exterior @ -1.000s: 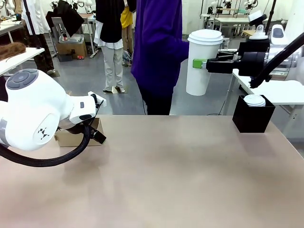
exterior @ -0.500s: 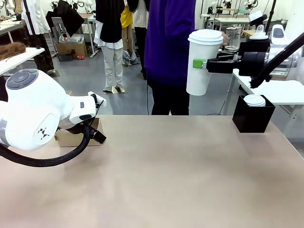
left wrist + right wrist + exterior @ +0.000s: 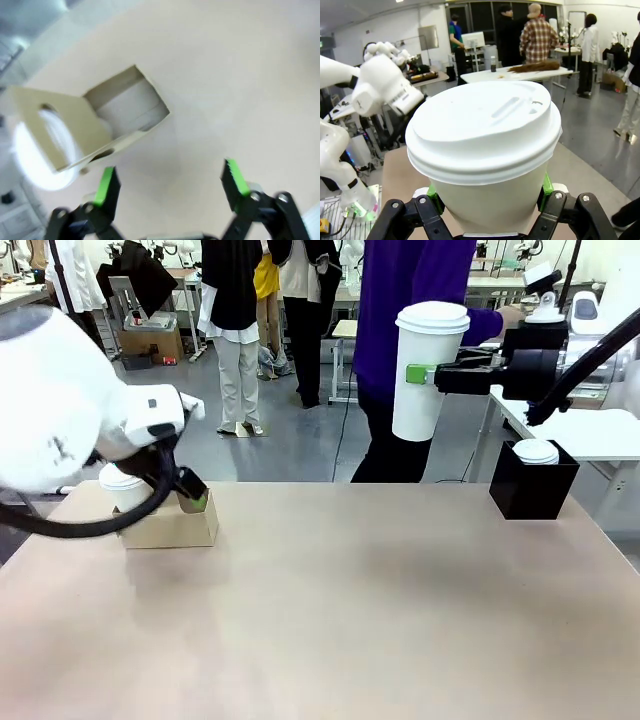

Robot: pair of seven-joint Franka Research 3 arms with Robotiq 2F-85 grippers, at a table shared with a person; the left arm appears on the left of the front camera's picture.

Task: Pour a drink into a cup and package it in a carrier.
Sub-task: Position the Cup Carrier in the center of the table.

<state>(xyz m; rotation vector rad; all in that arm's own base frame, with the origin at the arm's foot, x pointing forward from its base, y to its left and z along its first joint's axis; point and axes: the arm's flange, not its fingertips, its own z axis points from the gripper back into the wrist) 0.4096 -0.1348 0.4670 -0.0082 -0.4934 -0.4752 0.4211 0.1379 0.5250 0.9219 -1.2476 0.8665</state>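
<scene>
A tall white cup [image 3: 428,375] with a white lid hangs high over the table's far right, my right gripper [image 3: 420,373] shut on its side. In the right wrist view the cup [image 3: 482,150] sits between the green pads [image 3: 546,184]. The brown carrier [image 3: 170,528] stands at the table's left with a lidded white cup [image 3: 121,486] in one slot. My left gripper [image 3: 190,496] hovers at the carrier's right end, open and holding nothing. From above, the carrier [image 3: 95,127] lies just beyond my left gripper [image 3: 170,182], its handle upright. The drink jug is out of view.
A black box [image 3: 533,485] with white lids on top stands at the far right of the table. A person in a purple top [image 3: 410,300] stands behind the far edge, reaching to the right. The tan tabletop [image 3: 350,600] spreads between the arms.
My left arm has swung up and back, uncovering the carrier and the cup in it. The person in purple has walked to the right. The right arm and its cup have stayed still.
</scene>
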